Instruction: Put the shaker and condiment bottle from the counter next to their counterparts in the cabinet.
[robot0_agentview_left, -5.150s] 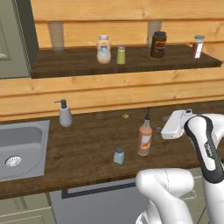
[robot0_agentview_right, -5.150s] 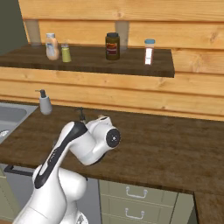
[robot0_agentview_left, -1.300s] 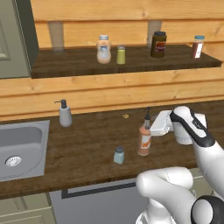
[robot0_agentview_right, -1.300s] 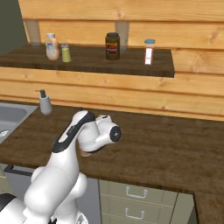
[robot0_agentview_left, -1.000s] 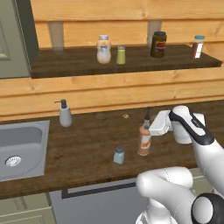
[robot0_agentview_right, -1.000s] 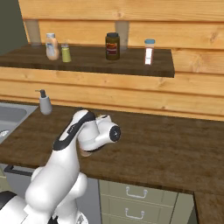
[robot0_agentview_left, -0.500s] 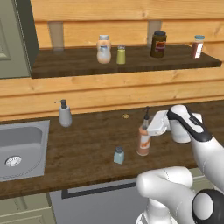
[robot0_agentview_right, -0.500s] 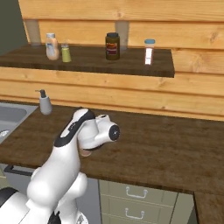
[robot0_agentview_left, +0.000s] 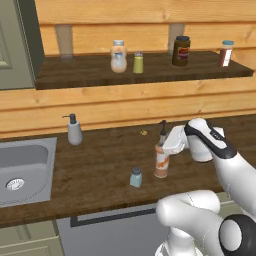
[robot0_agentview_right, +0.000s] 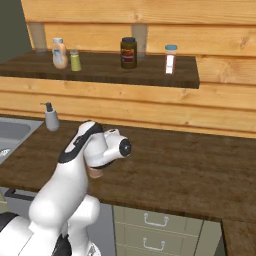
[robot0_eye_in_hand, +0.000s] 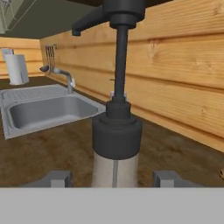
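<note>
The condiment bottle (robot0_agentview_left: 161, 161), orange-brown sauce under a dark nozzle, stands upright on the counter (robot0_agentview_left: 100, 165). My gripper (robot0_agentview_left: 167, 145) reaches it from the right at neck height. In the hand view its dark collar (robot0_eye_in_hand: 117, 133) sits between my fingertips (robot0_eye_in_hand: 55, 178), with a narrow gap on each side; the gripper (robot0_eye_in_hand: 111, 178) is open around it. The pale-blue shaker (robot0_agentview_left: 136, 177) stands just left and in front of the bottle. On the cabinet shelf (robot0_agentview_left: 85, 75) stand the counterparts, a peach bottle (robot0_agentview_left: 118, 56) and a yellow-green shaker (robot0_agentview_left: 138, 62).
A dark jar (robot0_agentview_left: 181, 50) and a red-and-white bottle (robot0_agentview_left: 226, 53) stand further right on the shelf. A white pump dispenser (robot0_agentview_left: 74, 130) is by the back wall, beside the steel sink (robot0_agentview_left: 20, 170). The grey-green door (robot0_agentview_left: 15, 45) hangs at the shelf's left end.
The hand has edged left up to the condiment bottle and the jaws have narrowed around its neck. The bottle has shifted slightly left; the shaker has not moved.
</note>
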